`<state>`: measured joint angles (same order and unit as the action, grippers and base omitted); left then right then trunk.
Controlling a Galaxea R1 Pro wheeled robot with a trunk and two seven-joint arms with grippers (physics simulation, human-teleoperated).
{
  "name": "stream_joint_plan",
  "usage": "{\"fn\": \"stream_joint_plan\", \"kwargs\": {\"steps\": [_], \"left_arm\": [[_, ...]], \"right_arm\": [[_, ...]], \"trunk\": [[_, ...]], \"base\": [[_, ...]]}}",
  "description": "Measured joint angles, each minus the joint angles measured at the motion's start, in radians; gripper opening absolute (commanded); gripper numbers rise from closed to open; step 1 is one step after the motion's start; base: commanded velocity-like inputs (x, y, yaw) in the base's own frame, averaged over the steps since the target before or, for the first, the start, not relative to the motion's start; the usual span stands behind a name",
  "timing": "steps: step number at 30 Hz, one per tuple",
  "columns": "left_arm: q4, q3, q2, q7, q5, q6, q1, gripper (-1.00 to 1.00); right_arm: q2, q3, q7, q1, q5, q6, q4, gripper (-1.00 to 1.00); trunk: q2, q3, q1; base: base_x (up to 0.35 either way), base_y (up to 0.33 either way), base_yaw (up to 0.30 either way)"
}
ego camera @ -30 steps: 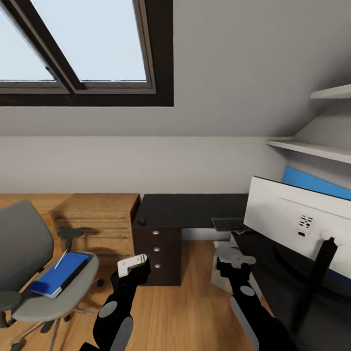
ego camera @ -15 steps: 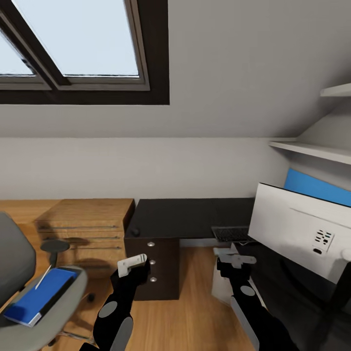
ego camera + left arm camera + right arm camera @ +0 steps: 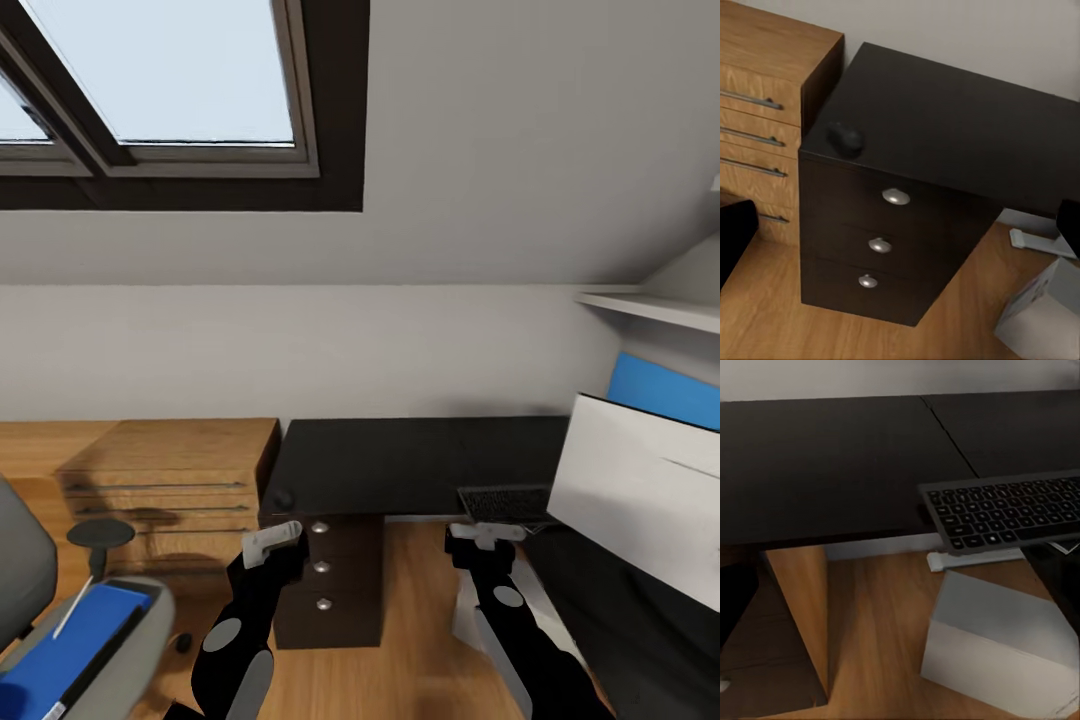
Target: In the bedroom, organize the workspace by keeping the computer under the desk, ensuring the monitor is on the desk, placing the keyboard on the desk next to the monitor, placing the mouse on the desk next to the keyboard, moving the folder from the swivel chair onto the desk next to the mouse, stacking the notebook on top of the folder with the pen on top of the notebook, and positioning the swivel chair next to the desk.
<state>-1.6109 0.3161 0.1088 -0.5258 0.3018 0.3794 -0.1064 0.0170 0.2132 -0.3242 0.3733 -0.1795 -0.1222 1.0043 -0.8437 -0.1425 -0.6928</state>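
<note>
The black desk [image 3: 400, 455] stands ahead, with its three-drawer pedestal [image 3: 881, 244] at its left end. A dark mouse [image 3: 283, 497] sits on that front corner, also the mouse [image 3: 844, 138]. The black keyboard [image 3: 505, 503] overhangs the desk edge beside the monitor's pale back [image 3: 640, 500]. The light grey computer [image 3: 997, 649] stands on the floor under the desk. At lower left the blue folder [image 3: 70, 650] lies on the swivel chair [image 3: 135, 640], with a white pen [image 3: 75, 607] on it. I cannot make out the notebook. My left gripper [image 3: 272, 540] and right gripper [image 3: 485, 533] hang open and empty before the desk.
A light wood cabinet [image 3: 170, 470] with bar handles stands left of the desk. A skylight window [image 3: 160, 90] is above, and white shelves [image 3: 650, 305] are on the right wall. Wood floor [image 3: 420, 640] lies between the pedestal and the computer.
The whole view has shifted, so the camera moved: desk and monitor look nearer, and the chair has slid toward the lower left edge. Both arms hold the same pose.
</note>
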Motion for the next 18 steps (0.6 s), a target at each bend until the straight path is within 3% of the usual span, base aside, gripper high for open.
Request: {"fn": "stream_joint_plan", "kwargs": {"steps": [7,18], "left_arm": [[0.0,0.0,0.0,0.0,0.0,0.002,0.0,1.0],[0.0,0.0,0.0,0.002,0.0,0.003,0.0,1.0]], "right_arm": [[0.0,0.0,0.001,0.0,-0.001,0.0,-0.001,1.0],[0.0,0.0,0.003,0.0,-0.002,0.0,0.0,1.0]], "trunk": [[0.0,0.0,0.0],[0.0,0.0,-0.001]], "base": [[0.217,0.053,0.0],[0.023,0.005,0.0]]}}
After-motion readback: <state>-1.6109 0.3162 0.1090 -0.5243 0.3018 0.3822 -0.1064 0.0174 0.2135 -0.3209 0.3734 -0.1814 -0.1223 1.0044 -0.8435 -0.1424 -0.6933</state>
